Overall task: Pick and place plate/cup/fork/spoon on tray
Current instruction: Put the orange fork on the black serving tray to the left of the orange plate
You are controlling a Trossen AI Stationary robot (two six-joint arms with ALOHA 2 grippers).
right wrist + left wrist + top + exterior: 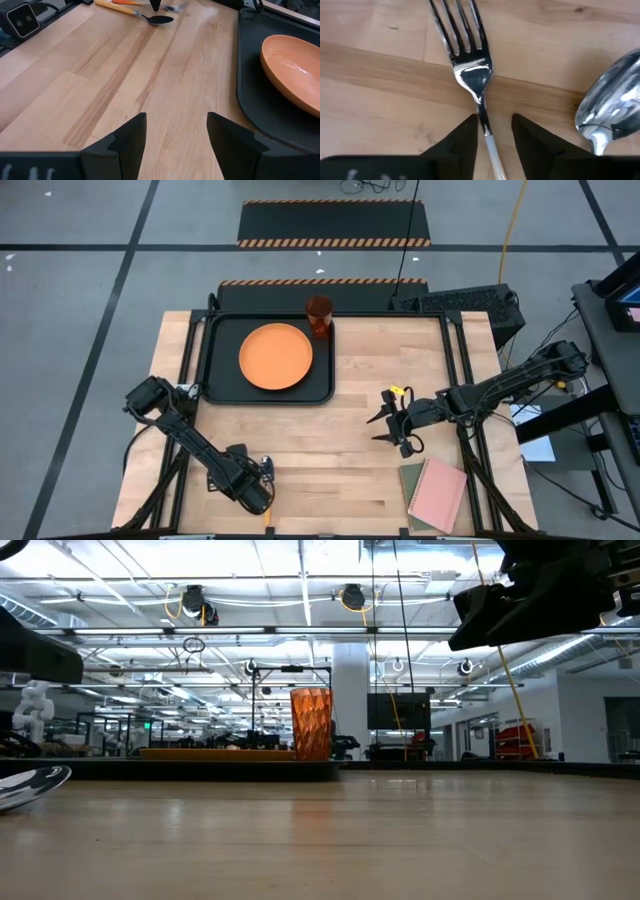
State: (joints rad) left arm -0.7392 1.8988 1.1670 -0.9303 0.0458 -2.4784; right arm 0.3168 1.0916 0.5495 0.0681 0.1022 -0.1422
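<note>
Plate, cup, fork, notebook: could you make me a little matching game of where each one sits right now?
Things:
1. plate
2. cup
3. fork
4. notebook

Places:
A. between the left pincer's open fingers, on bare wood
B. table's near right corner
C. middle of the tray
D. tray's far right corner

Pairs: 1-C, 2-D, 3-A, 4-B
</note>
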